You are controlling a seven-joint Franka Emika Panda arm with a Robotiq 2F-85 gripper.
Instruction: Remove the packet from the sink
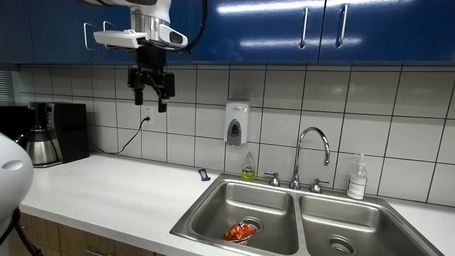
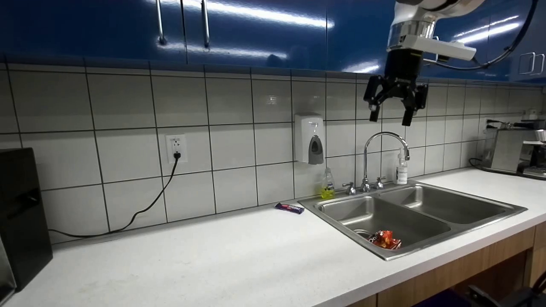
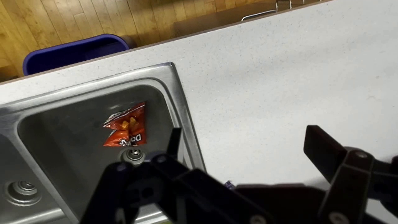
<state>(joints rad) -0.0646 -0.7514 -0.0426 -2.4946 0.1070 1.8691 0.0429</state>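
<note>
The red-orange packet (image 1: 239, 232) (image 2: 385, 239) lies crumpled in a basin of the steel double-basin sink (image 1: 298, 220) (image 2: 342, 229), beside the round drain. In the wrist view the packet (image 3: 138, 121) shows whole, left of the jaws, with whitish lettering toward the drain. The sink's rim (image 3: 184, 115) passes behind the left finger there. My gripper (image 1: 150, 102) (image 2: 390, 116) hangs high above the counter, pointing down, well above the packet and apart from it. In the wrist view the gripper's fingers (image 3: 244, 133) stand wide apart with nothing between them.
A curved chrome faucet (image 1: 312, 129) (image 2: 386, 133) rises behind the sink. A yellow soap bottle (image 1: 248, 169), a pump bottle (image 1: 357, 181) and a purple bar (image 1: 204, 174) stand or lie near the wall. Blue cabinets (image 1: 256, 32) hang above. A blue bin (image 3: 74, 53) stands below the counter edge.
</note>
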